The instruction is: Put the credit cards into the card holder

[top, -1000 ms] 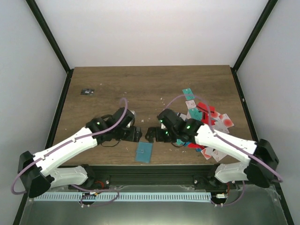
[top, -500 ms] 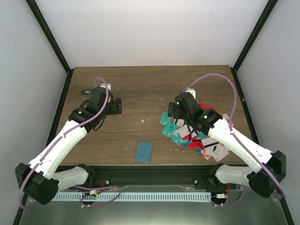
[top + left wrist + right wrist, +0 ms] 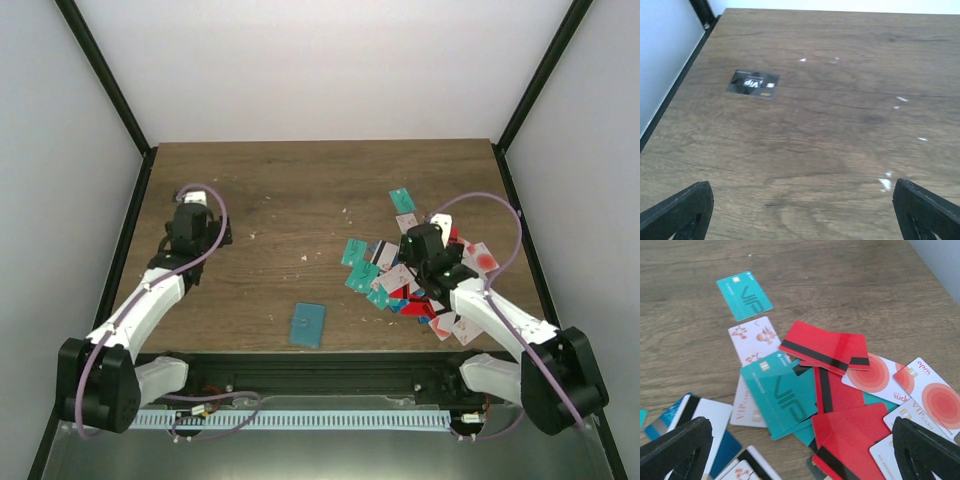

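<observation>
Right tool (image 3: 800, 457) hangs released above the credit cards (image 3: 785, 390): drawing back to its rest pose, I'd say.

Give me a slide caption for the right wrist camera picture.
Open right gripper above a scattered heap of thin plastic credit cards, teal, red and white, on a brown wooden table.

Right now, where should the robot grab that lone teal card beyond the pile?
Across its long edges, straight down from above. The teal card lies flat on the table, uncovered, so only its thin edges offer a hold, and the narrow width is probably easier to span. Grip toward its far end, away from the white card.
</observation>
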Robot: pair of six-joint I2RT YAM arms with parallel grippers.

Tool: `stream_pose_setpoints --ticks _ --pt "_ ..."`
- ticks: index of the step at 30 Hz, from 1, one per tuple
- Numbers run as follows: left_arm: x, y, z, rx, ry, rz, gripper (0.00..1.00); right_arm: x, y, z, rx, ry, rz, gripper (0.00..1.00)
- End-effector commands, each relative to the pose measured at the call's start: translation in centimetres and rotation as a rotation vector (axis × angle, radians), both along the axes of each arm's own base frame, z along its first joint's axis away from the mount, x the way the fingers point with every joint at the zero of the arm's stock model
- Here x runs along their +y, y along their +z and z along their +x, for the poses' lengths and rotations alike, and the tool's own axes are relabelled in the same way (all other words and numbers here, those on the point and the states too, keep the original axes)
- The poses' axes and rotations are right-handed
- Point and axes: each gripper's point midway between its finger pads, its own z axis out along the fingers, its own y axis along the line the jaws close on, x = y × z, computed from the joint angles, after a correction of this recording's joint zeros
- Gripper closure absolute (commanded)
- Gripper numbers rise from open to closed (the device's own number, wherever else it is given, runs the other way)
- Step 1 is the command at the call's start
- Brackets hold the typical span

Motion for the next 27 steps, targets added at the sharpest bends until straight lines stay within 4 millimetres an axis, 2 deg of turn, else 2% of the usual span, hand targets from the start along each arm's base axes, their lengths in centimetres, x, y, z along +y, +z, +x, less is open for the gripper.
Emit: stream_pose_setpoints --ticks 1,6,8,11,14,16,17,21,24,26,27 --pt "1.7 -0.4 1.2 -0.104 -0.028 -0.057 0.0 -1.4 1.3 1.9 -0.144 0.005 -0.018 0.0" --pt "3.7 -2.6 0.9 -0.166 -0.021 -0.075 0.0 -3.1 1.0 1.9 -0.275 0.077 -0.005 0.0" --pt "4.6 -3.6 0.7 -0.177 0.011 -0.087 0.0 -3.7 0.6 1.3 -0.341 0.079 -0.002 0.0" --pt "5.0 -4.7 0.4 -0.218 0.023 -0.089 0.0 -4.5 1.4 0.4 -0.478 0.074 0.005 0.0" --pt "5.4 -4.6 -0.3 -0.309 0.021 -0.042 0.0 -4.1 2.7 0.7 -0.549 0.115 -0.009 0.0" --pt "5.8 -3.7 0.6 -0.354 0.039 -0.035 0.0 -3.9 3.2 1.1 -0.591 0.148 -0.015 0.0" --pt "5.8 -4.4 1.0 -0.33 0.034 -0.03 0.0 -3.7 3.4 1.6 -0.598 0.168 -0.019 0.0" --pt "5.4 -3.4 2.5 -0.393 0.006 -0.029 0.0 -3.2 4.0 3.6 -0.65 0.227 -0.007 0.0" --pt "5.7 -3.3 3.6 -0.4 0.007 -0.026 0.0 -3.1 3.0 4.9 -0.63 0.248 -0.007 0.0" --pt "5.7 -3.2 3.6 -0.44 0.0 -0.017 0.0 -3.2 2.0 4.9 -0.624 0.256 0.003 0.0" --pt "5.6 -3.7 3.5 -0.445 -0.006 -0.021 0.0 -3.1 2.2 4.7 -0.65 0.267 -0.001 0.0"
